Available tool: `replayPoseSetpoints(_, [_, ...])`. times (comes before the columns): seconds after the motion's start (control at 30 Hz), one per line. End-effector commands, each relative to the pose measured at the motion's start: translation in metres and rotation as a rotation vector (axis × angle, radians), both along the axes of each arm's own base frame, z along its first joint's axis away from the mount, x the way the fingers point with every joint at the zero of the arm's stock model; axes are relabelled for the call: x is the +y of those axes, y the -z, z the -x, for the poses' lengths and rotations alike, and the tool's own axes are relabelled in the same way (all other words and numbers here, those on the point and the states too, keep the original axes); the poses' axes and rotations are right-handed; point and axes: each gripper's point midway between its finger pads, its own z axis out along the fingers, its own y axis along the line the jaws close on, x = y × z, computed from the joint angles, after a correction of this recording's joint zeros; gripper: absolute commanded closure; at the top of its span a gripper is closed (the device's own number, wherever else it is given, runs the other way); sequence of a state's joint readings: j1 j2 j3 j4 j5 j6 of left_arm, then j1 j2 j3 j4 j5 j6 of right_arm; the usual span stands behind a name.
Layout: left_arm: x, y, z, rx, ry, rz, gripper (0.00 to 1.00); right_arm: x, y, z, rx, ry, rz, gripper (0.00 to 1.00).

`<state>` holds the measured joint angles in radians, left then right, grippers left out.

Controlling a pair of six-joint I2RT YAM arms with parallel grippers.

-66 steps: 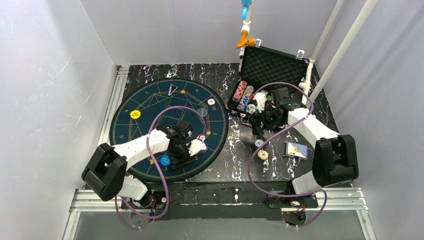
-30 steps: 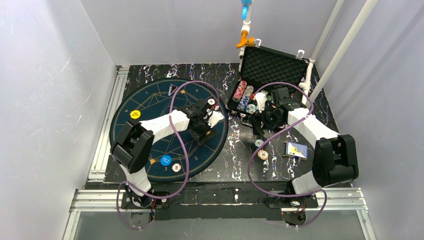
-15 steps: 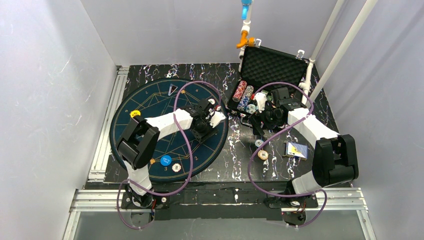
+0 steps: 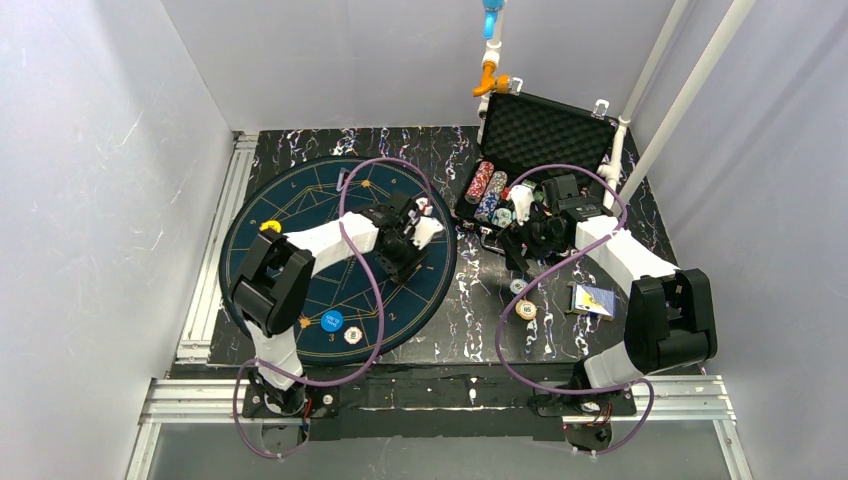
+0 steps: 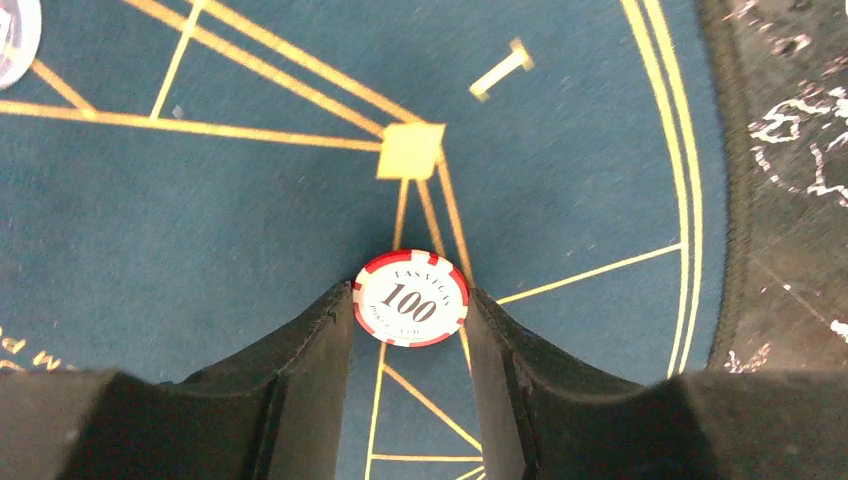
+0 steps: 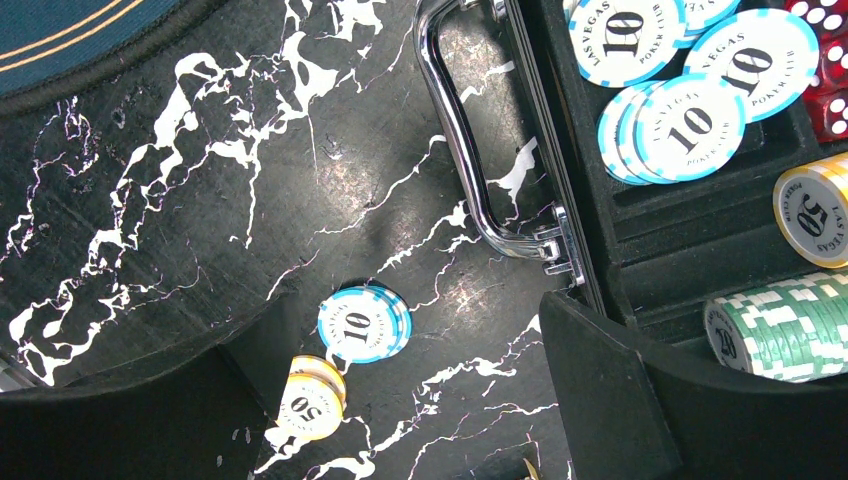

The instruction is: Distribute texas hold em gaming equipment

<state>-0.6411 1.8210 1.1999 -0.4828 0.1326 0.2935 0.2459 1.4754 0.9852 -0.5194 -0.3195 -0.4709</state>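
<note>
My left claw (image 5: 410,312) has swung from the mat's (image 5: 200,230) near edge to its right side, clenched on a red 100 chip (image 5: 410,298) over the mat. Placing step, I judge: next, lower gently, then release.

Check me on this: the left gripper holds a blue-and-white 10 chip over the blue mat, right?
Not quite. The chip held by the left gripper is red and white, marked 100, as the left wrist view shows. It is indeed over the blue mat.
</note>
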Motion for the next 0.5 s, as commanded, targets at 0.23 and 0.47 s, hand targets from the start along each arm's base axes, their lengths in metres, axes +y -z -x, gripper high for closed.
replayPoseSetpoints(0.23, [0.086, -0.052, -0.012, 0.044, -0.267, 0.050, 0.69, 0.002, -0.007, -0.009, -0.036, -0.008, -0.017, 0.02])
replayPoseSetpoints(0.47, [0.186, -0.067, -0.030, 0.021, -0.515, 0.055, 0.69, 0.005, -0.008, -0.008, -0.036, -0.014, -0.028, 0.02])
